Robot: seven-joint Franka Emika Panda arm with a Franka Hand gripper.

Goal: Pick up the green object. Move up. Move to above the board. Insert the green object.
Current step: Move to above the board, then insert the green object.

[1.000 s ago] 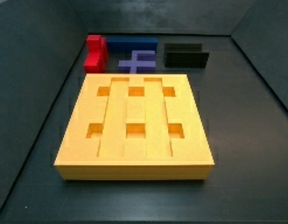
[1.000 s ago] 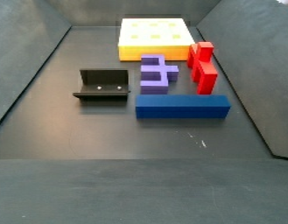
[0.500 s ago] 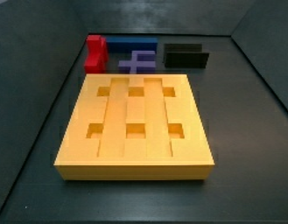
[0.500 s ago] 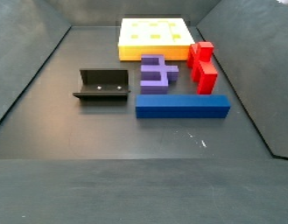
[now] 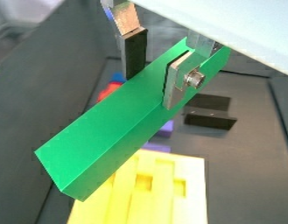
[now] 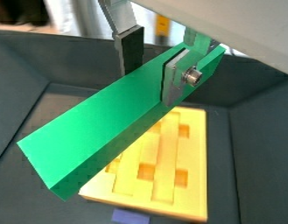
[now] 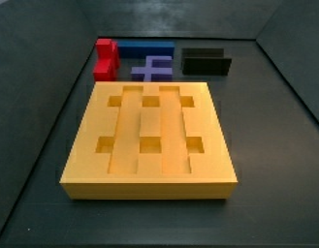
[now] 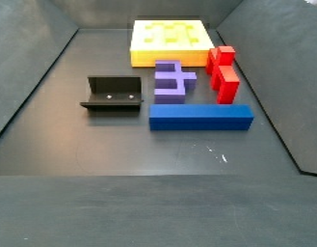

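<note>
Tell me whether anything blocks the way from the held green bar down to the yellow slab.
Nothing visible does: the tool grips the long green bar above the grooved yellow-orange slab, whose top is bare in both side views.

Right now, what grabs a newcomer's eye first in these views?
The green object, a long bar clamped between the end effector plates, fills both wrist views, held high over the floor. Below it lies the board, the big yellow-orange slab with six square holes. Neither side view shows the bar or end effector, only the board and other pieces.

Pincer (image 6: 153, 59) high above board (image 6: 170, 162)
</note>
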